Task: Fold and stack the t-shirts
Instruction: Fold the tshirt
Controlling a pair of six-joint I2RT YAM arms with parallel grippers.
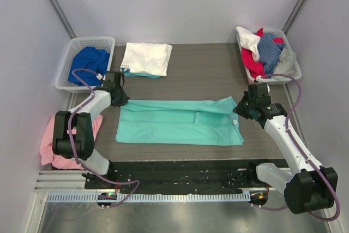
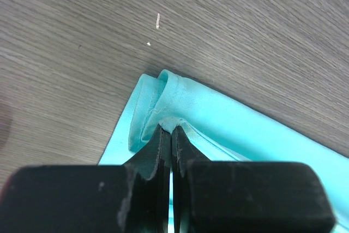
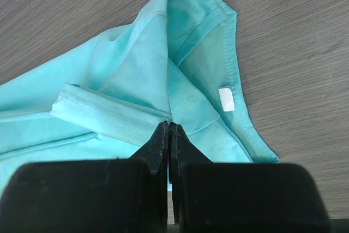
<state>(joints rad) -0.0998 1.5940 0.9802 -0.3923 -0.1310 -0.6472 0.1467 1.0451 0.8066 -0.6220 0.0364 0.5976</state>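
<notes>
Between both jaw pairs | left gripper [image 2: 168,128] and right gripper [image 3: 169,126] clamped shut on mint-green t-shirt [image 1: 180,126] | limp, light (grip hems)

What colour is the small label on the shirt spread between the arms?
White label on the mint-green shirt; clearest in the right wrist view.
</notes>
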